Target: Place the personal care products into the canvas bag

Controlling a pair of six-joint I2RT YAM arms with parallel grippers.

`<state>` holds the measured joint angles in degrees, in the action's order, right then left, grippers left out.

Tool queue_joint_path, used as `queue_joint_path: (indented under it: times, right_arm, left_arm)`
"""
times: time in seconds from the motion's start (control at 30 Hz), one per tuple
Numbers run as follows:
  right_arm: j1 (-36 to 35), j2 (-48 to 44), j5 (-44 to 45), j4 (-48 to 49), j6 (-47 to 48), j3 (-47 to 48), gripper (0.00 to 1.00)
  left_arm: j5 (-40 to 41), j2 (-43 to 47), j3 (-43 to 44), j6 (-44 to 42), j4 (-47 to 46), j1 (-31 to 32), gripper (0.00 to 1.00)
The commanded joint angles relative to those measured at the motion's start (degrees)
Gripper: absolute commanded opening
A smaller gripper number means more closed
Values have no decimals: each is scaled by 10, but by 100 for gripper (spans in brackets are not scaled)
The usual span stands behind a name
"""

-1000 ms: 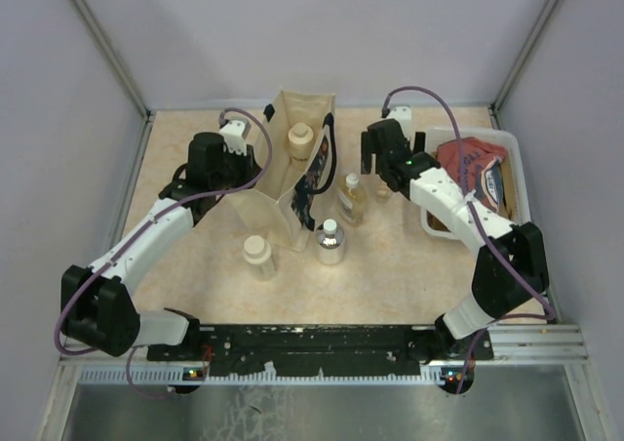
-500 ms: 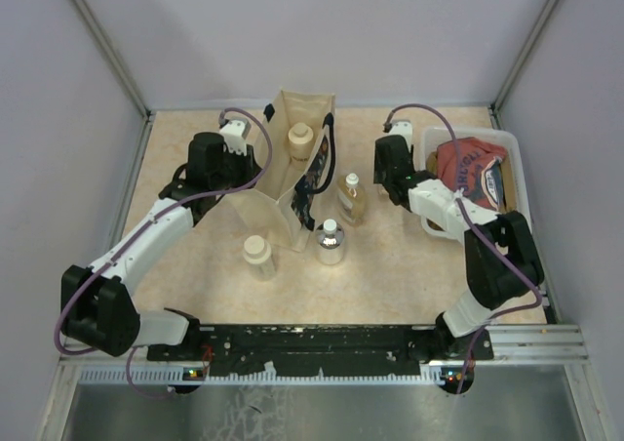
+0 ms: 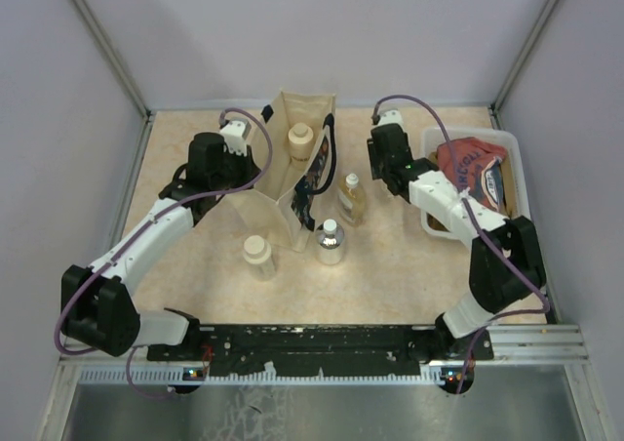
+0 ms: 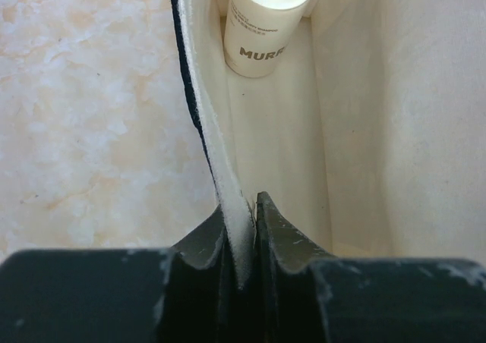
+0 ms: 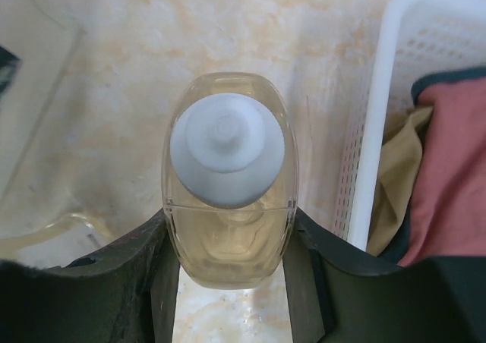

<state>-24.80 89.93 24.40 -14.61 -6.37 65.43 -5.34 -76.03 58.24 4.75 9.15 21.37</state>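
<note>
Smoothly oval, clear amber bottle (image 5: 228, 259).

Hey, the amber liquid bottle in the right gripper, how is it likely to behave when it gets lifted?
The amber bottle looks smooth, glossy and rounded, so it may slip or twist in the right gripper. It holds liquid, so it is probably heavyish for its size. Its walls look rigid, unlikely to squash.

Your left arm (image 3: 156, 231) stretches forward and inward from its base. Its left gripper (image 4: 241, 215) is pinched tight on the side wall of the canvas bag (image 4: 216, 146). Your right arm (image 3: 458, 202) folds at the elbow and angles toward centre. Its right gripper (image 5: 229, 233) points down and clamps the amber bottle (image 5: 228, 168) between both fingers.
</note>
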Motion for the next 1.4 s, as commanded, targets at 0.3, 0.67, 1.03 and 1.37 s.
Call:
queue_joint_path:
  times: [0.3,0.67,1.03,1.37]
  right_arm:
    - [-93,-92,-102,112,95,259,0]
    - [-155,-44,-196,256,137,251,0]
    - [-170,42,-218,235,88,226,0]
    - [-170,146,-213,262,82,210,0]
  left_arm:
    - [-18,-4,6,12,16,0,0]
    - [-31,-3,4,16,8,-1,0]
    - [-34,5,4,12,7,-1,0]
    - [-36,14,7,7,10,-1,0]
